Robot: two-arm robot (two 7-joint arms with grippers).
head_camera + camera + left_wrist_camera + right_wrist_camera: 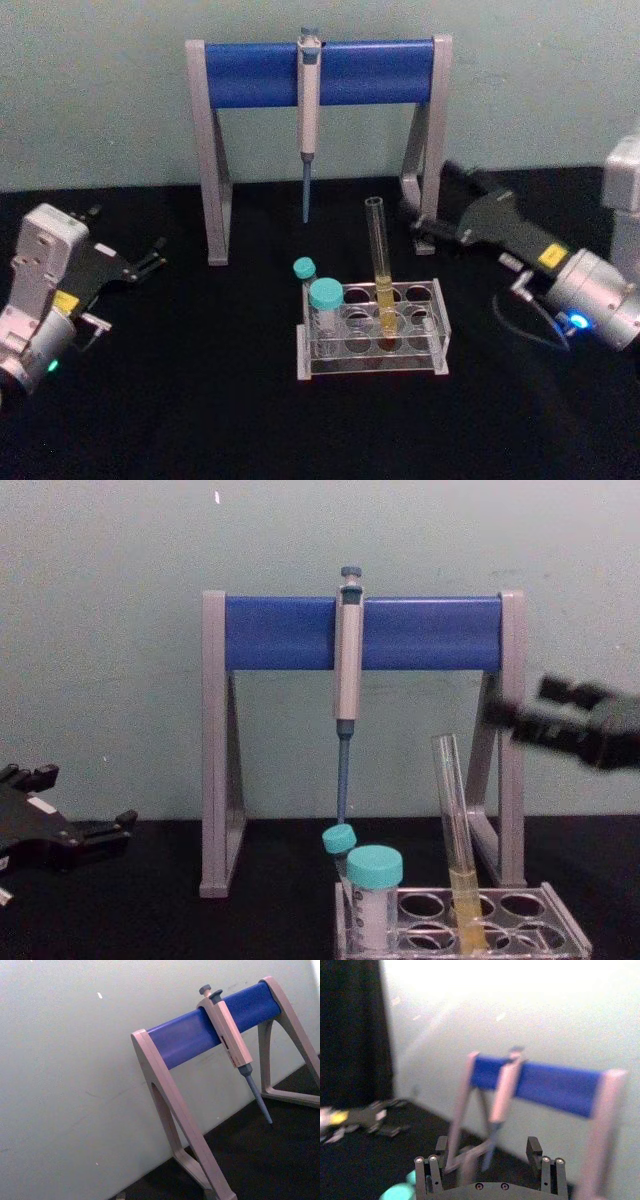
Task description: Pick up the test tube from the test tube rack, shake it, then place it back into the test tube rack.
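The test tube (381,262) is a tall clear glass tube with yellow liquid in its lower part. It stands upright in a middle hole of the clear test tube rack (440,335) at the table's centre. In the chest view the test tube (455,830) rises well above the test tube rack (562,932). My right gripper (422,218) hovers open behind and to the right of the rack, by the stand's right leg, holding nothing; its fingers (428,1170) stand wide apart. My left gripper (130,238) rests open at the far left, away from the rack.
Two teal-capped tubes (325,300) stand in the rack's left holes. Behind the rack, a grey-and-blue pipette stand (320,72) carries a hanging pipette (308,120). Black table surface lies open in front of and beside the rack.
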